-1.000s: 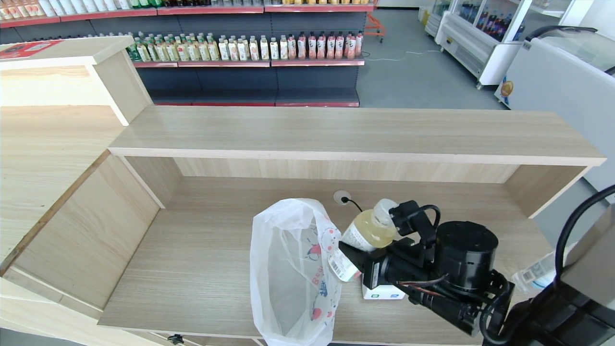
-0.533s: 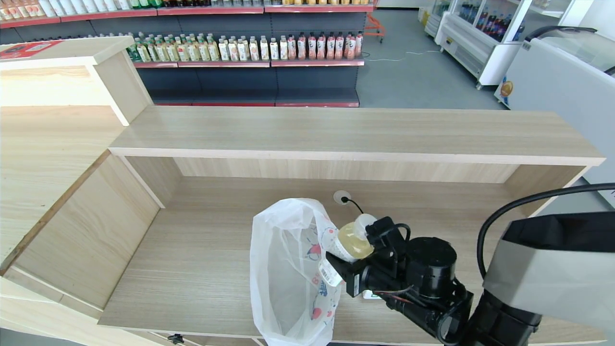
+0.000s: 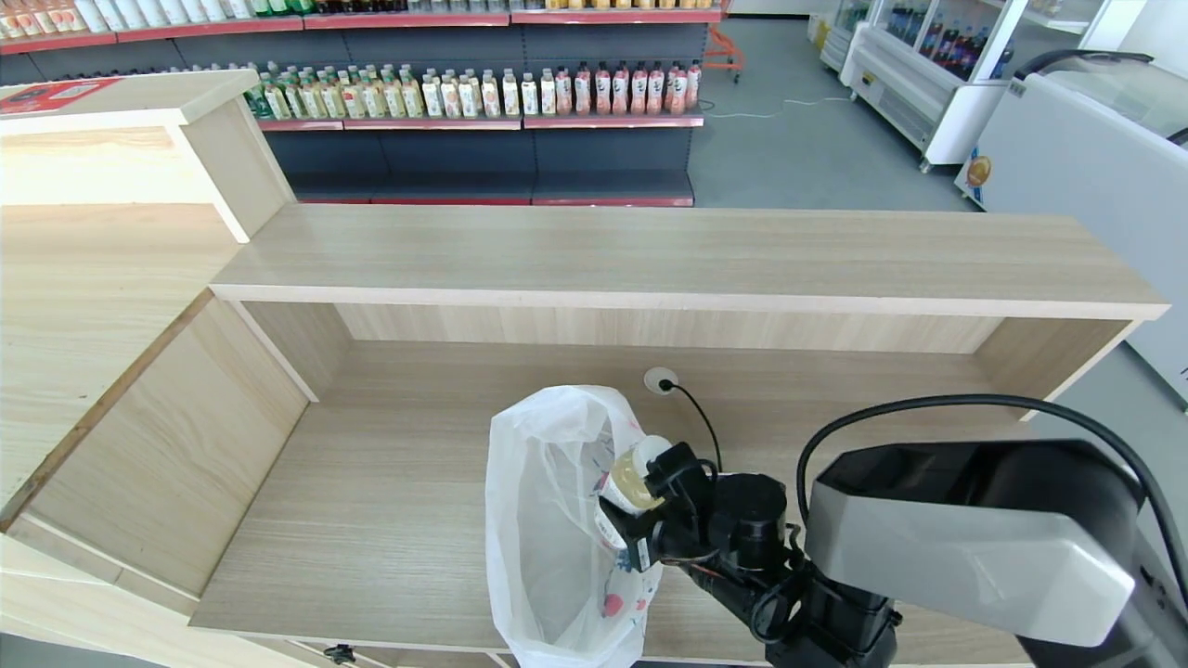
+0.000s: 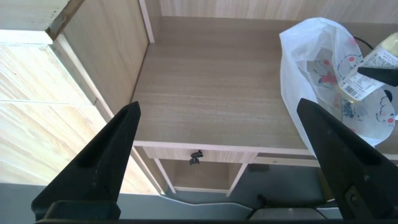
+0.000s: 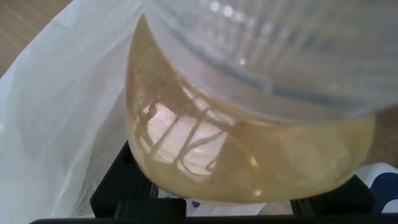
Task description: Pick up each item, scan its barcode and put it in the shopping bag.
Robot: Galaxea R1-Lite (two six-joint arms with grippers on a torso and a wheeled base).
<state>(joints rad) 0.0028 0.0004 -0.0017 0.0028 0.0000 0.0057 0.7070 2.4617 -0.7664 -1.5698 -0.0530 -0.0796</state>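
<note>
1. Bagging appears to be the step in hand. The right pincer (image 3: 650,506) holds a bottle (image 3: 631,482) of pale yellow liquid at the rim of the white shopping bag (image 3: 548,520), which stands open on the desk (image 3: 390,492).
2. The pincer's black jaws are clamped on the bottle's body. The bottle is tilted, with its capped end up and its labelled lower end dipping toward the bag's mouth.
3. The next move probably calls for carrying the bottle farther over the opening, lowering it inside, then letting go. The thin plastic rim could fold under it.
4. The right arm comes in low from the robot's right, along the desk's near edge, with its wrist turned toward the bag.
5. The left pincer (image 4: 214,162) hangs spread wide and empty by the desk's front edge, well apart from the bag.
</note>
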